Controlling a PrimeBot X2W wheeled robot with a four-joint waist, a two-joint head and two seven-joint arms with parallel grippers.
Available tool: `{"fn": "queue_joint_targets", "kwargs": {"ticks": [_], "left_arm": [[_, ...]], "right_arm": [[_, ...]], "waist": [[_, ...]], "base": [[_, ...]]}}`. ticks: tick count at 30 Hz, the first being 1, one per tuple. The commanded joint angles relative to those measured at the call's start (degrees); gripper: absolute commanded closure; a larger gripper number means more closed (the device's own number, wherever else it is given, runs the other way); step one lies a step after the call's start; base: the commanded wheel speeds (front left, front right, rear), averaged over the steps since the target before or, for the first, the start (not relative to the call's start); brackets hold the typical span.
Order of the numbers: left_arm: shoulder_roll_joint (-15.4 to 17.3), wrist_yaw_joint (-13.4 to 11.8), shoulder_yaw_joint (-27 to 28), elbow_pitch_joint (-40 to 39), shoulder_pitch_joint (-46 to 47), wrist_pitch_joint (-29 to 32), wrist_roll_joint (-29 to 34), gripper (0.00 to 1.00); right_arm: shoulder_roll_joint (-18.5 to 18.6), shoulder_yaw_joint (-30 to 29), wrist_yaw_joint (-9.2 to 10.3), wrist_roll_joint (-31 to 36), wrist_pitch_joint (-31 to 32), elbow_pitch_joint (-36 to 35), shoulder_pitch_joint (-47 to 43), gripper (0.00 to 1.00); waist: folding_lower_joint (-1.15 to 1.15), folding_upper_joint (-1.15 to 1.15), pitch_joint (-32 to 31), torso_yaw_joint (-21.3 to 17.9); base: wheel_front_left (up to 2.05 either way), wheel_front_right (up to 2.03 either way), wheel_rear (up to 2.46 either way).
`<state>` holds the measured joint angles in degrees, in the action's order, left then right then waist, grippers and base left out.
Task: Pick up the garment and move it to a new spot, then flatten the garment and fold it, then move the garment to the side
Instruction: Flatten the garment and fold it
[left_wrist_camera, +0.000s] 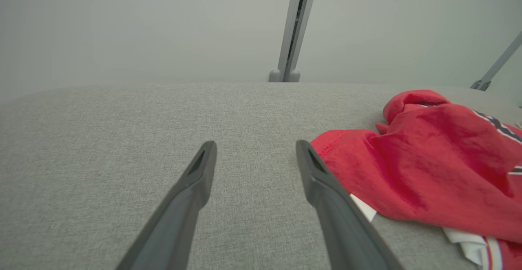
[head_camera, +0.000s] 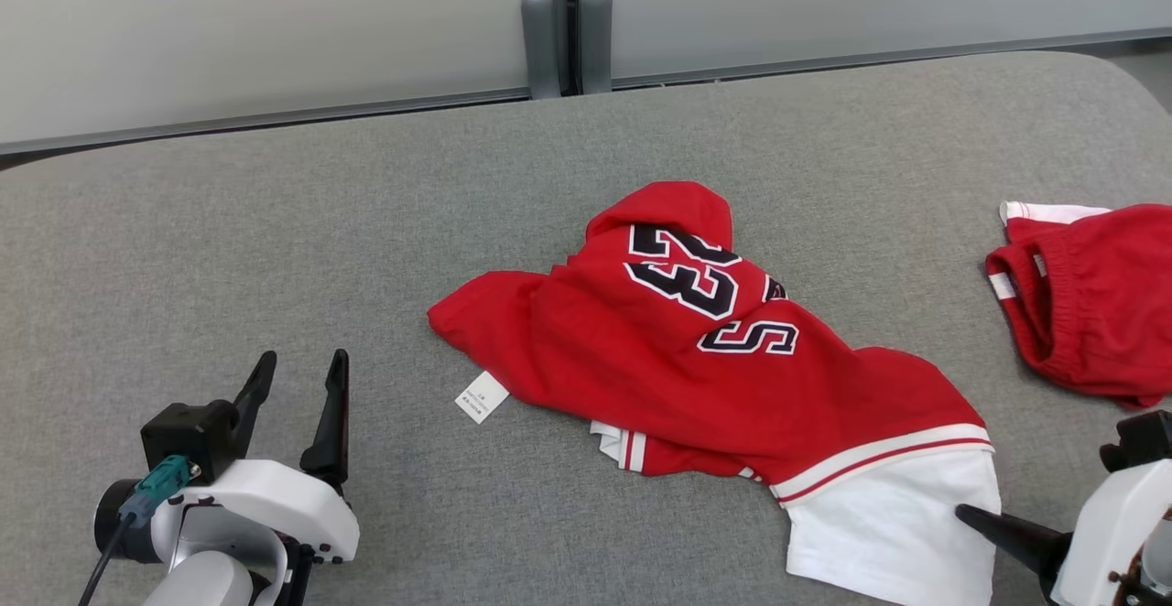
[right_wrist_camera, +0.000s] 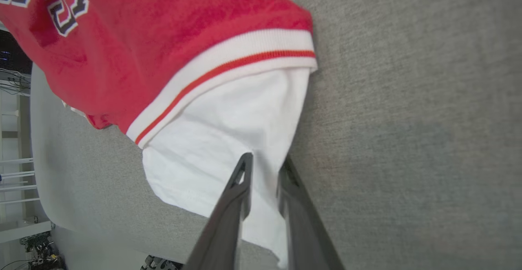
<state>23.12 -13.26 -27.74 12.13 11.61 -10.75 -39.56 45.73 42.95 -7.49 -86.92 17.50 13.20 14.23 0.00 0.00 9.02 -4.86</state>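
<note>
left fingers (left_wrist_camera: 191, 188): spread wide, over grey worktop (head_camera: 275, 221), near red garment (head_camera: 696, 359) | right fingers (right_wrist_camera: 236, 196): clenched nearly together, tips on garment's white sleeve (right_wrist_camera: 228, 131) | red shorts (head_camera: 1099, 304): far right

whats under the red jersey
A white sleeve sticks out from under the red jersey at its near right edge, and a striped trim peeks out in front. The grey table lies beneath; anything else under it is covered.
</note>
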Motion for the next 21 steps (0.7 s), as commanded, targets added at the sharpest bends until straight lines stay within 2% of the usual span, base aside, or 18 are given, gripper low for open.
{"fn": "queue_joint_targets", "kwargs": {"ticks": [1,5,9,14,21], "left_arm": [[0.23,-0.14,-0.04,0.28,0.09,0.26,-0.47,0.0],[1.0,0.35,-0.68,1.28,-0.27,2.62,-1.0,0.0],[1.6,1.35,-1.74,2.23,1.33,6.34,-1.83,0.0],[1.73,4.41,-3.57,5.32,5.41,12.59,-3.17,0.0],[-0.26,8.56,-5.07,12.77,13.5,20.63,-6.09,0.0]], "right_arm": [[-0.67,-0.17,-0.01,0.88,-1.14,0.94,0.82,0.0],[-2.3,-0.68,-0.01,4.08,-4.9,1.64,1.85,0.0],[-3.04,-2.35,-0.01,5.97,-8.86,-0.55,2.16,0.0],[-3.45,-3.48,-0.01,7.73,-10.72,-3.15,1.65,0.0],[-5.22,-4.96,-0.01,9.88,-11.84,-5.0,1.75,0.0]], "waist": [[0.0,0.0,-0.36,-0.05],[0.0,0.0,-1.24,-0.74],[0.0,0.0,-1.45,-1.99],[0.0,0.0,-0.74,-3.92],[0.0,0.0,1.85,-7.17]], "base": [[0.0,0.0,0.0],[0.0,0.0,0.0],[0.0,0.0,0.0],[0.0,0.0,0.0],[0.0,0.0,0.0]]}}
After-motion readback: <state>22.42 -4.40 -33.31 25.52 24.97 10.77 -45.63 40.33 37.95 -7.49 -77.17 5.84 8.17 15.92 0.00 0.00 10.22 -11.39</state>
